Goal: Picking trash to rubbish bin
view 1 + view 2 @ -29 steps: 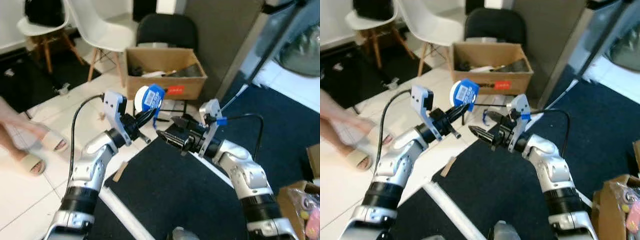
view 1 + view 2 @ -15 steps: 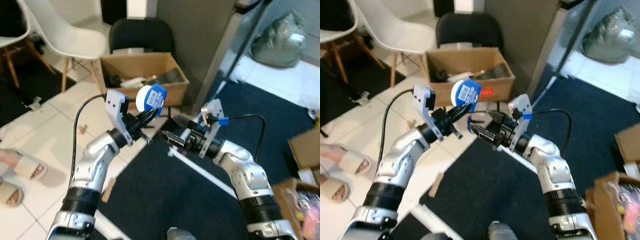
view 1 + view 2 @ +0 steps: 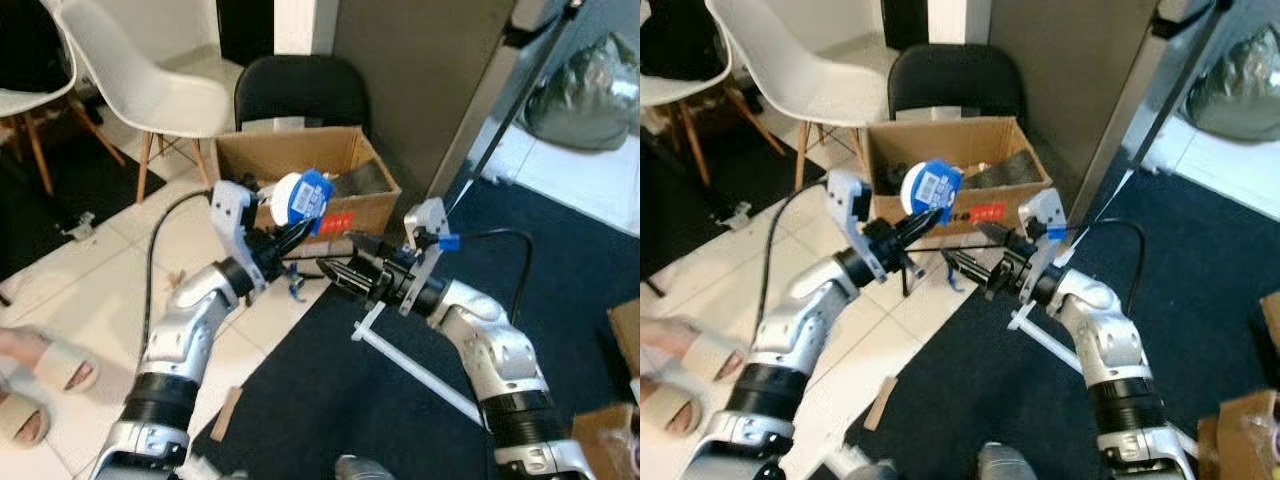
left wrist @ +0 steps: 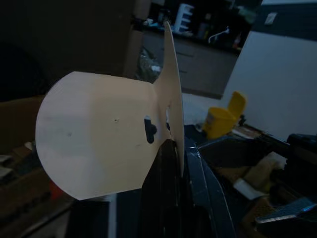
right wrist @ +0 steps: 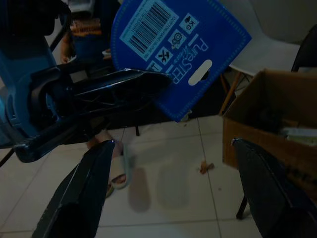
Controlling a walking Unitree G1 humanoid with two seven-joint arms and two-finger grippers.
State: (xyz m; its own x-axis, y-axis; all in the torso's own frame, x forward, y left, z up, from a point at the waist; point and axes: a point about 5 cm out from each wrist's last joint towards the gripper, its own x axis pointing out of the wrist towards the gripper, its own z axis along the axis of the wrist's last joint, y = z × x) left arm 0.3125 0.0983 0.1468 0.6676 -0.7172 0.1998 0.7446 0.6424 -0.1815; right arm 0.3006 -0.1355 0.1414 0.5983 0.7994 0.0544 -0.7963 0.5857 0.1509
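My left gripper (image 3: 305, 226) is shut on the lower edge of a folded card, blue outside and white inside, held up in the air. In the left wrist view the card's pale inside (image 4: 99, 134) stands above the closed fingers (image 4: 168, 198). My right gripper (image 3: 338, 255) is open just right of and below the card, not touching it; its wrist view shows the blue card (image 5: 178, 49) between wide-spread fingers (image 5: 84, 198). Right behind the card on the black chair's seat stands an open cardboard box (image 3: 380, 205) holding several pieces of trash.
A black chair (image 3: 300, 95) stands under the box, a white chair (image 3: 140, 80) to its left. A person's sandalled foot (image 3: 40, 370) is at the lower left on the white tiles. A white rod (image 3: 410, 365) lies on the dark blue carpet (image 3: 330, 400).
The camera has moved nearer to the cardboard box, which now sits directly behind the card. The left gripper still holds the card; the right gripper stays open beside it.
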